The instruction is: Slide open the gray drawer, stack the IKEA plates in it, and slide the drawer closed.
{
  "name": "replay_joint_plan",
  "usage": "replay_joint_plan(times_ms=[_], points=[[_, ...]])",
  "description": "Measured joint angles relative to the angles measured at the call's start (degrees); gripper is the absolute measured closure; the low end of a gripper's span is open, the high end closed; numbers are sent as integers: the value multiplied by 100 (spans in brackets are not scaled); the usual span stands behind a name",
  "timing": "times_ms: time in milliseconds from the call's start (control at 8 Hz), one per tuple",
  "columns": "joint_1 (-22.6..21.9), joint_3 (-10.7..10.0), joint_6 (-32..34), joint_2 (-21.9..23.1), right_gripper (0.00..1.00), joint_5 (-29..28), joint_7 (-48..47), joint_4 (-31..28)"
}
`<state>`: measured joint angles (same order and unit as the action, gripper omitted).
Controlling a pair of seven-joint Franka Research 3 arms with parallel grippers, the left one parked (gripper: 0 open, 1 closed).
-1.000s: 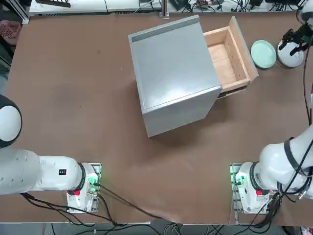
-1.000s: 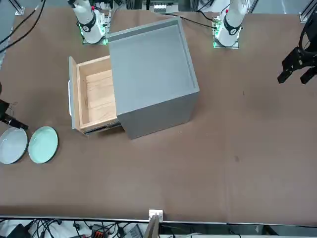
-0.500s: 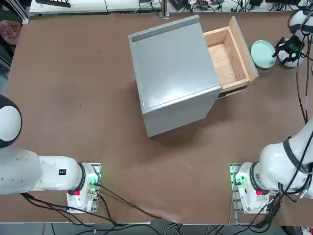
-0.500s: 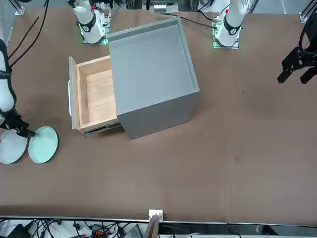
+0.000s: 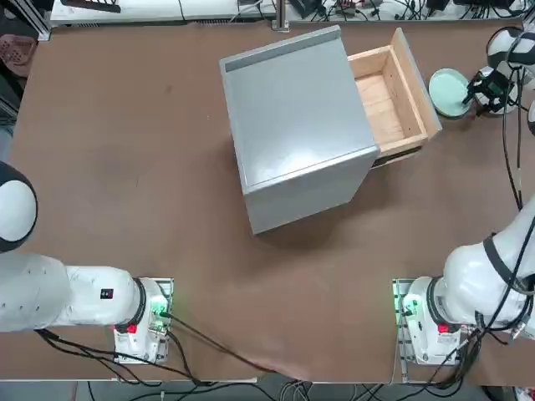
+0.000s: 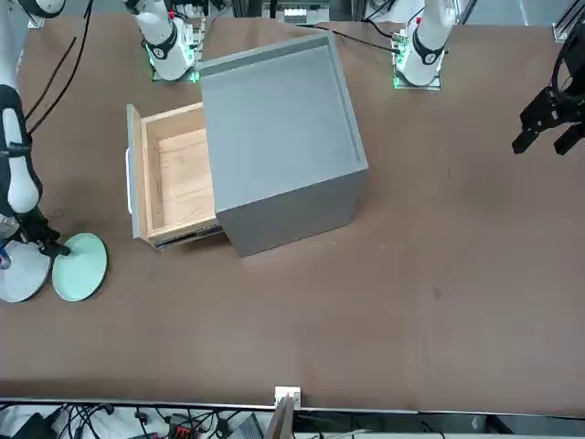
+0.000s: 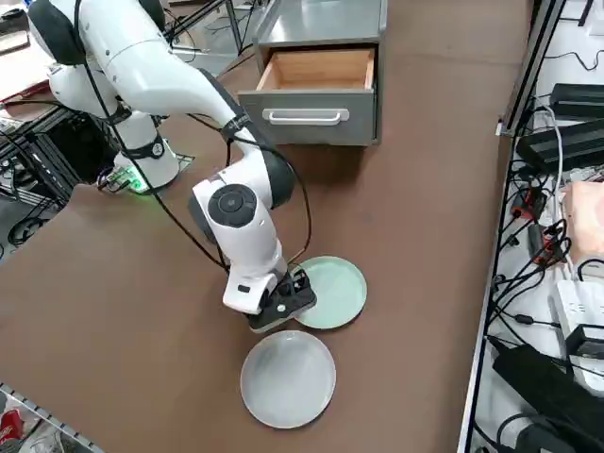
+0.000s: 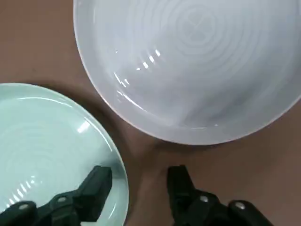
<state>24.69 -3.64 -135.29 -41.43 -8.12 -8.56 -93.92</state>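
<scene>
Beside the open drawer (image 5: 391,98), right gripper (image 8: 136,186) sits low over the green plate's (image 8: 42,146) rim, fingers apart astride it, white plate (image 8: 197,66) just beyond.

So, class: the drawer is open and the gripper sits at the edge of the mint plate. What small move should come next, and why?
Probably close the fingers. The right gripper is open and straddles the rim of the mint plate, one finger over the plate and one outside on the table. The gray drawer already stands open and empty, ready for it. The white plate lies untouched alongside.
</scene>
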Motion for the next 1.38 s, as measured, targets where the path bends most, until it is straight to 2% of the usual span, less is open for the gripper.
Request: replay_joint_plan(times_ms=[125, 250, 375, 500, 625, 875, 1125, 1375], points=[[-3, 6, -31, -30, 33, 0, -6, 0], [-5, 9, -32, -20, 47, 0, -9, 3], [-8, 12, -32, 0, 74, 0, -9, 6], [-13, 37, -31, 12, 94, -4, -8, 16], [-15, 56, -19, 54, 99, -4, 0, 15], [-14, 102, 64, 140, 100, -4, 71, 42], [-23, 256, 845, 640, 100, -4, 102, 195], [-54, 457, 1860, 1387, 100, -4, 144, 423]])
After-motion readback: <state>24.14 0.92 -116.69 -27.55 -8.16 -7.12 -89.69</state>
